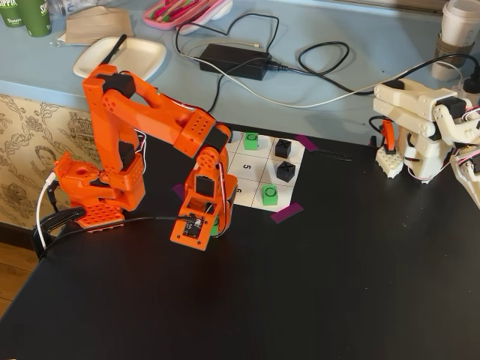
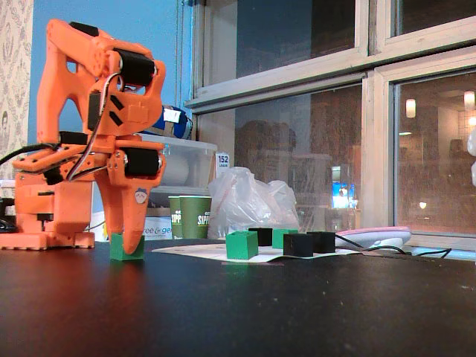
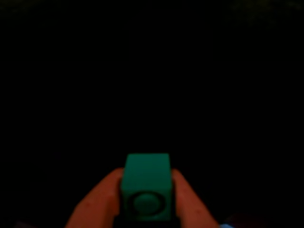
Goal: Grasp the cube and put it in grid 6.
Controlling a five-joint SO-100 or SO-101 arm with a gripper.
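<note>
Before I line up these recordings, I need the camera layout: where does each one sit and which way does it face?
A fixed view: high up, looking down on the board; whole orange arm shows.
A fixed view: table height, side-on toward the windows; arm and pincer show.
Wrist view: on the arm, facing the dark table; both fingers show.
Shared: the green cube in the pincer appears in the low fixed and wrist views.

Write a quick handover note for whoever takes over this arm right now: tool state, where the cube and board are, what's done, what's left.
Tool: down at the table, fingers on both sides of a green cube, apparently shut on it.
Cube: on the black table, off the board; not lifted.
Board: two green and three black cubes already on cells.
Done: reach and grasp.
Left: lift, carry to grid 6, release. That cell is hidden by the arm in a fixed view.
</note>
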